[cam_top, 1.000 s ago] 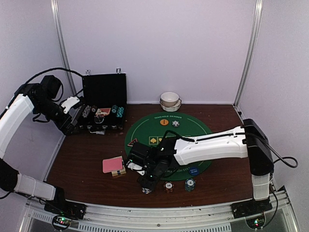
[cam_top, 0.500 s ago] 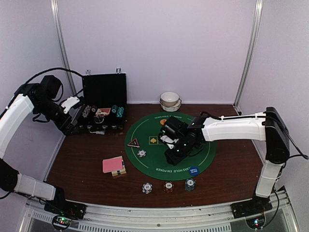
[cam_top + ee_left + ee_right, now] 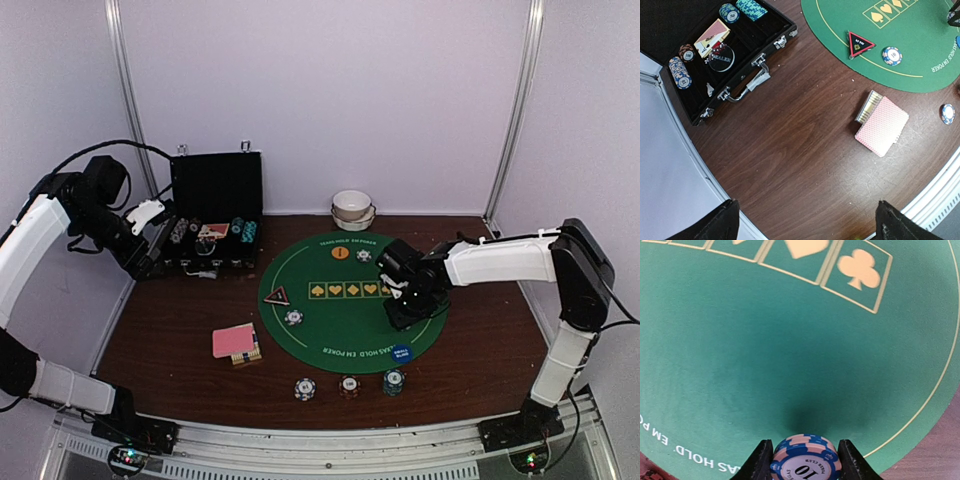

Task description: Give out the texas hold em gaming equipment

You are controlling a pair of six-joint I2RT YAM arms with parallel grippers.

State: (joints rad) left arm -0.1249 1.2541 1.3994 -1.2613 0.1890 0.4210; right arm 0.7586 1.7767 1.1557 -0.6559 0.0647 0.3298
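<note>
Pinching blue chips [image 3: 804,466] by their rims, the right hand [image 3: 805,456] hangs low over the right side of the green mat [image 3: 740,350], just inside its yellow line. To place them well, I'd judge, lower until the chips meet the felt, then part the fingers evenly so nothing tips. The top chip reads "10" and "POKER CLUB"; the mat's rim says "TEXAS HOLD EM POKER". The left hand [image 3: 805,227], spread wide and empty, hovers near the bench's far-left corner by the case [image 3: 670,30], where a disc [image 3: 721,56] reads "DEALER".
</note>
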